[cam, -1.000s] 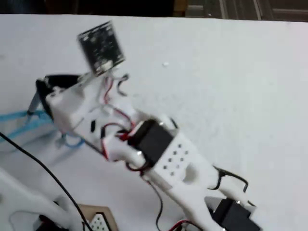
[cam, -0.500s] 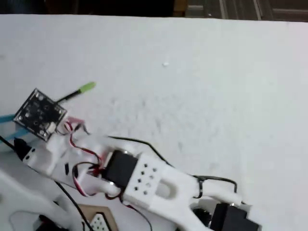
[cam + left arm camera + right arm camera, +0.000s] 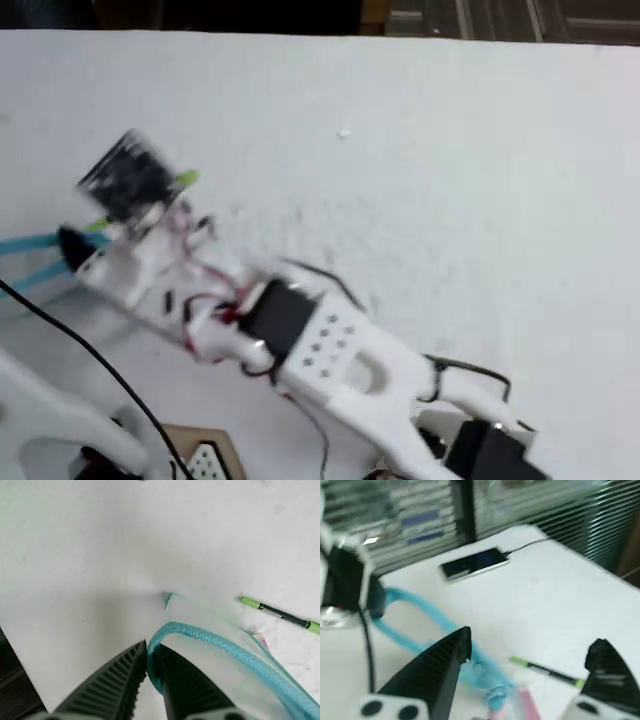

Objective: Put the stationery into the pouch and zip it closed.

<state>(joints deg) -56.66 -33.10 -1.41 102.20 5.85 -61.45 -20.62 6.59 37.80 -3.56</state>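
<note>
Pen [image 3: 547, 672] lies just ahead of the right hand [image 3: 532, 642], lengthwise across its wide-open, empty jaws. Left hand [image 3: 148, 652], farther off, is clamped on the pouch cord [image 3: 200, 632].

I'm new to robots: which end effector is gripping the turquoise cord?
The left end effector, shut on the turquoise braided cord; the right end effector stands wide open, holding nothing.

The right arm [image 3: 300, 335], which had dropped low to the left, has swung back up, its camera board [image 3: 128, 180] covering part of the pen [image 3: 187, 180].
</note>
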